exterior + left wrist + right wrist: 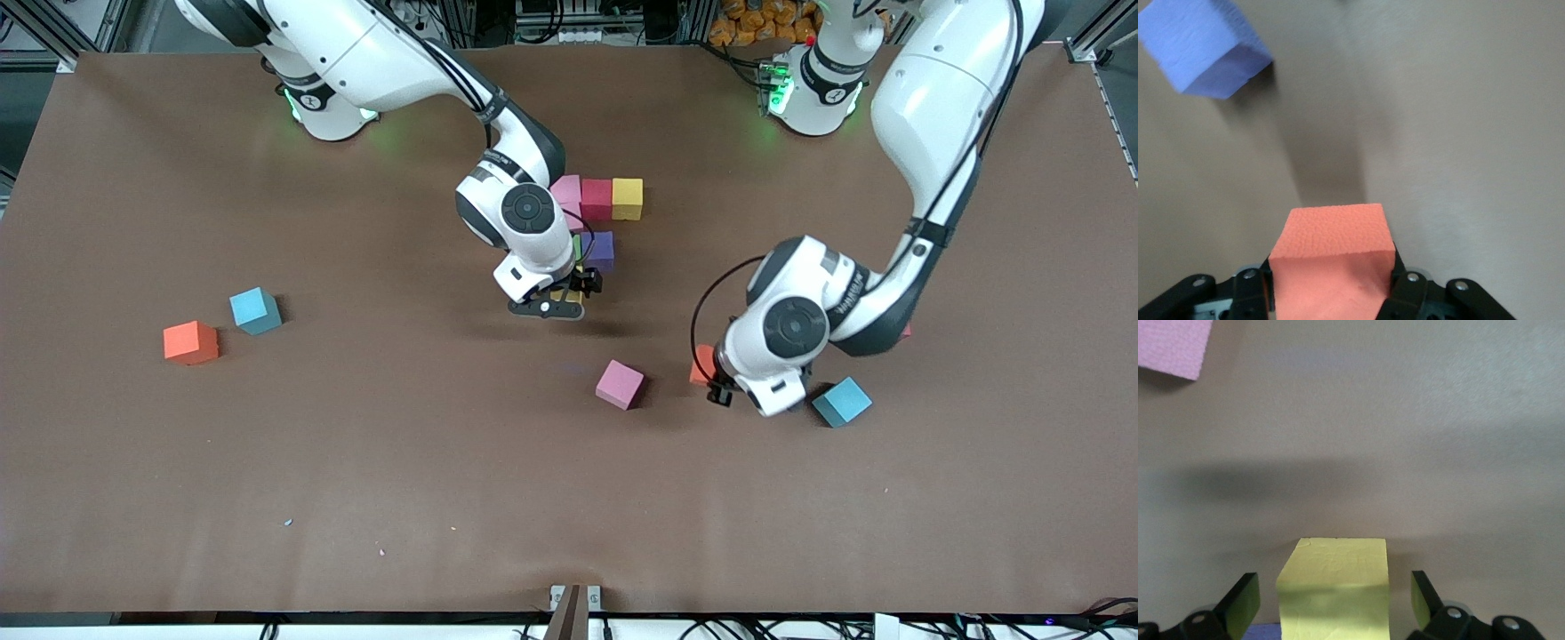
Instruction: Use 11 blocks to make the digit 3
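Observation:
A pink block (566, 189), a red one (597, 199) and a yellow one (627, 198) form a touching row at the table's middle. A purple block (603, 251) and a green sliver (577, 249) sit just nearer the camera. My right gripper (558, 298) (1335, 593) stands open around another yellow block (1333, 583), with a gap at each finger. My left gripper (718, 384) (1331, 267) is shut on an orange block (1331, 257), low over the table toward the left arm's end.
Loose blocks lie about: pink (620, 384) and light blue (841, 401) on either side of the left gripper, orange (190, 342) and light blue (255, 310) toward the right arm's end. A red edge (905, 332) peeks from under the left arm.

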You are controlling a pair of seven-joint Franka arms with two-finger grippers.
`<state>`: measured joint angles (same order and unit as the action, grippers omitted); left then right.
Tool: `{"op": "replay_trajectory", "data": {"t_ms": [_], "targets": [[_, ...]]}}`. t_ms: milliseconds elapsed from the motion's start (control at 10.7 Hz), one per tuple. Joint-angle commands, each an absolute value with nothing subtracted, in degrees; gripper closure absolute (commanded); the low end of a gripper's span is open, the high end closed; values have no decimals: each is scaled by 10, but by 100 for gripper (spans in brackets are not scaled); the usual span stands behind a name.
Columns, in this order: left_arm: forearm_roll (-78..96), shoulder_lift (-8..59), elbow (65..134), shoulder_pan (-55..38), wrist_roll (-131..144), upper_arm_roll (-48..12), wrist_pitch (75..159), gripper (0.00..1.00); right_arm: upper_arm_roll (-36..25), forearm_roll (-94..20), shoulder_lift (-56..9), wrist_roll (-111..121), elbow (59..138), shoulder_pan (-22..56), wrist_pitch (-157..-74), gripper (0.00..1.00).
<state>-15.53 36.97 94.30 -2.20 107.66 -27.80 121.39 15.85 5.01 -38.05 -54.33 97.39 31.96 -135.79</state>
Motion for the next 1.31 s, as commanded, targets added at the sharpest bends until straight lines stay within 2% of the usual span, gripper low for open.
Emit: {"op": "replay_trajectory", "data": {"t_ms": [0,468,750,937,1218], "targets": [[-140,295,1056,-15,1120,-291,1251,100,163,56,-346,-522,983,307,-1324,0],[-141,273,1158,-15,1262,-340,1341,100,161,51,-296,-495,988,266,-1274,0],[-141,235,1225,-14,1331,-360,1396,100,151,54,-274,-457,995,256,-1244,0],[-140,222,1258,-13,1343,-373,1414,100,137,54,-266,-343,997,233,-1217,0],[-141,223,1291,-24,1394,-378,1470,100,72,54,-233,-228,1019,229,-1180,0]]}}
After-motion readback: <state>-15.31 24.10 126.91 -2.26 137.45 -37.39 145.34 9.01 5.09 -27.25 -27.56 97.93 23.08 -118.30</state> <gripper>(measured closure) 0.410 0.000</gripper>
